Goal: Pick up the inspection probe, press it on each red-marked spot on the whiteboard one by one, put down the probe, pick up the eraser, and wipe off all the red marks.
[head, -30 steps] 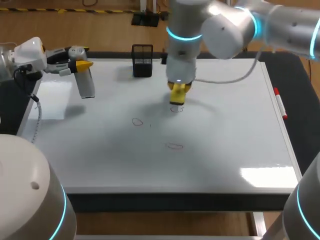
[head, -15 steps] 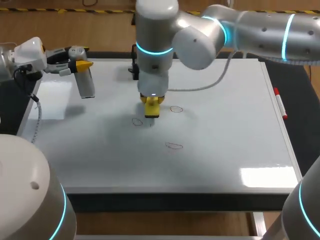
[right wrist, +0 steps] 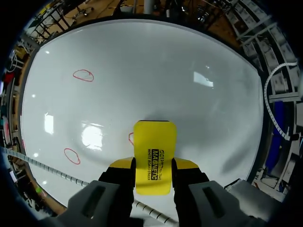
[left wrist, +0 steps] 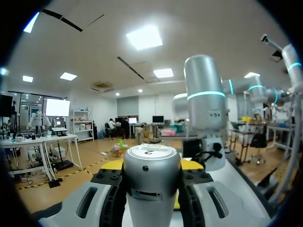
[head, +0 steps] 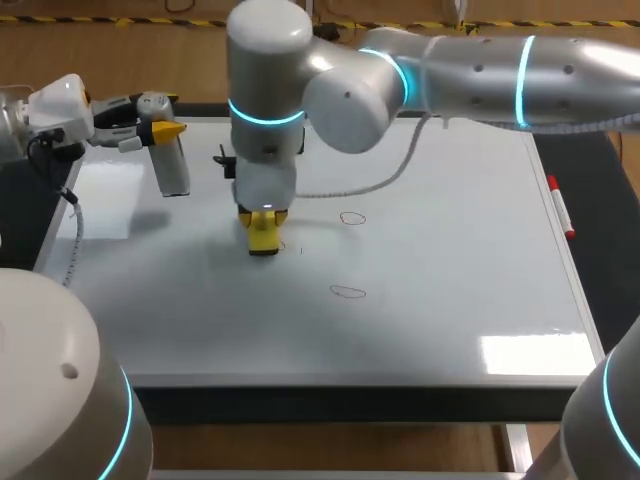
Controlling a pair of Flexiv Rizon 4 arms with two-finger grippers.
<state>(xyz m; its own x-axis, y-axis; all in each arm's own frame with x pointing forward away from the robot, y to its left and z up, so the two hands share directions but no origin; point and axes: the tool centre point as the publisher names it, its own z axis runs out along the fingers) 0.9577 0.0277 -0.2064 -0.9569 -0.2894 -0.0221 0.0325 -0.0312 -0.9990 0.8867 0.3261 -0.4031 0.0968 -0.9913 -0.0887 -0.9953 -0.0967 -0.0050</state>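
**Eraser and probe at the whiteboard.** The yellow eraser stands between the fingers of the right gripper, which pinch it from both sides. In the head view its working end hovers a little above the whiteboard, left of the board's middle. A partly hidden mark, a red ring, shows at the eraser's edge and is mostly covered by it. Two more red rings lie uncovered. The far mark is well to the right of the eraser, and the near mark is closer to the robot's side of the board.

The inspection probe, a silver cylinder, is well apart from the eraser. It hangs over the board's far left part, clamped from two sides by the fingers of the left gripper. The left wrist view shows the probe's round end filling the space between those fingers.

The board surface is glossy white, with a glare patch near its front right corner. A marker lies along the board's right edge. The dark table shows beyond that edge.
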